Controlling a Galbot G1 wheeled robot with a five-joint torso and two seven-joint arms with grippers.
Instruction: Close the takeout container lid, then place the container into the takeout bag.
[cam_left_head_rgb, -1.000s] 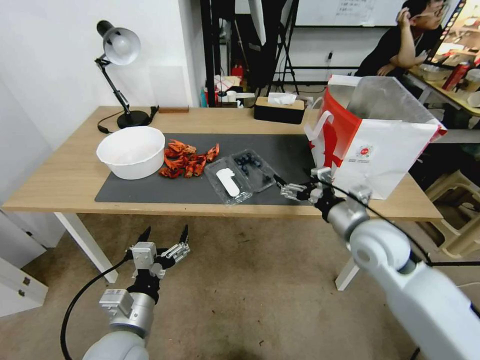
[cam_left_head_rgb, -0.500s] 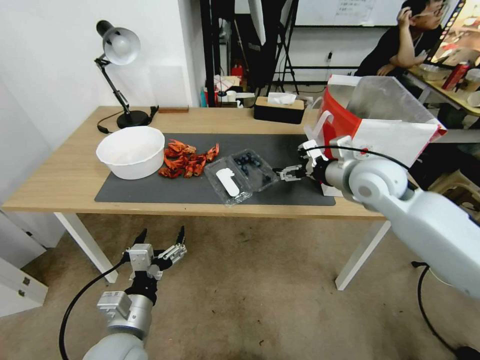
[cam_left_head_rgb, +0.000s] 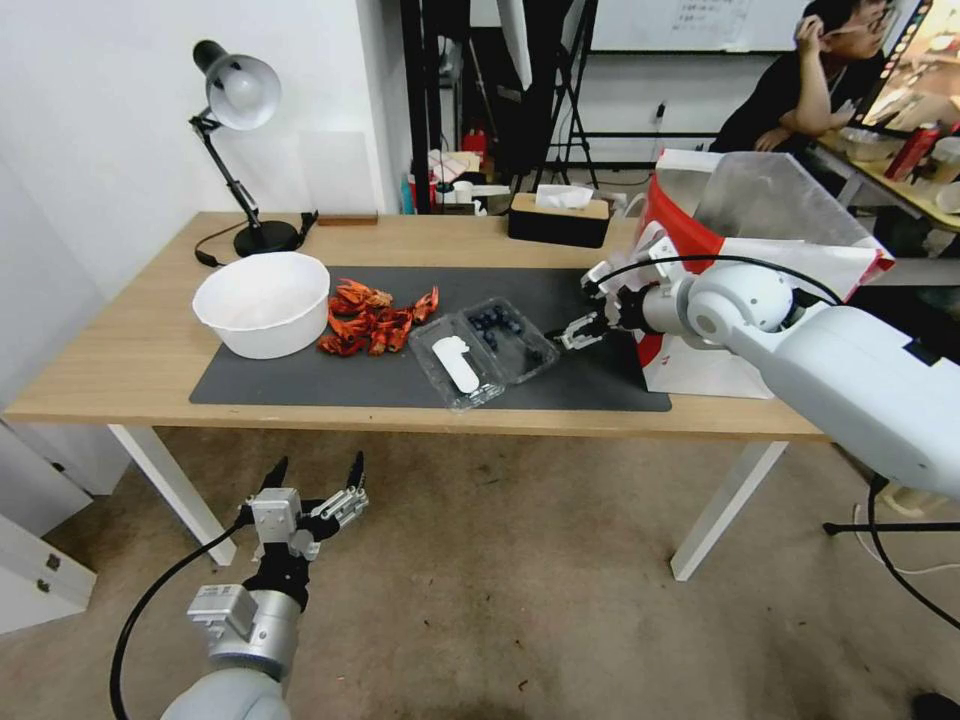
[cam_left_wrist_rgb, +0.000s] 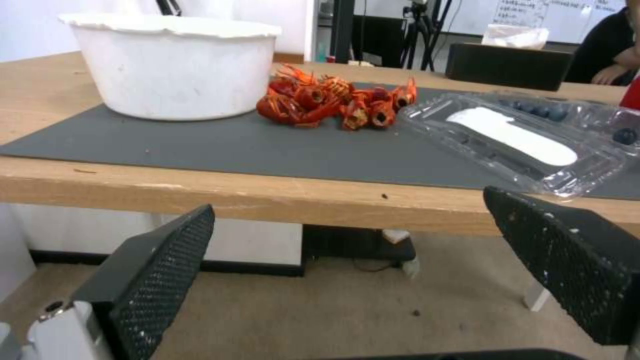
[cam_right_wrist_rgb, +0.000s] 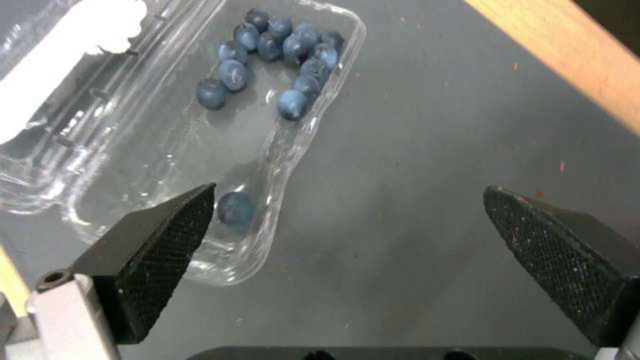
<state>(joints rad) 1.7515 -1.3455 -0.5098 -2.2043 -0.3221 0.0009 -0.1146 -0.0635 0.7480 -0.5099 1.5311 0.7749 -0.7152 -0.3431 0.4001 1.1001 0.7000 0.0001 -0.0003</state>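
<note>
A: Status?

B: Small clear plastic clamshell takeout container (cam_left_head_rgb: 484, 353) lies flat open at mid-frame in the head view, on the dark grey rectangular mat (cam_left_head_rgb: 300, 385). Clear hinged lid (cam_left_head_rgb: 457, 372) with its white oblong sticker is the nearer half; the berry half is the farther one. Lid not yet closed.

A: Right arm?

B: Right gripper (cam_left_head_rgb: 569, 335) is just right of the berry half and low over the mat, jaws spread wide, holding nothing. In the right wrist view one finger (cam_right_wrist_rgb: 153, 247) overlaps the tray edge. I'd guess it's lined up to steady the container or get under the rim.

A: Left?

B: Left gripper (cam_left_head_rgb: 312, 484) hangs at lower left of the head view, around table height, also wide open and empty. Reads as parked.

A: Bag?

B: Large white paper takeout bag with red sides (cam_left_head_rgb: 765, 290) stands open at right of the frame, foil lining showing, just behind the right arm. Close to the container, so a short carry.

A: Counts?

B: One container, one bag, one round white bowl (cam_left_head_rgb: 262, 303), one pile of red crayfish shells (cam_left_head_rgb: 372, 320). About fifteen blueberries (cam_right_wrist_rgb: 280, 47): fourteen clustered, one apart by the finger.
</note>
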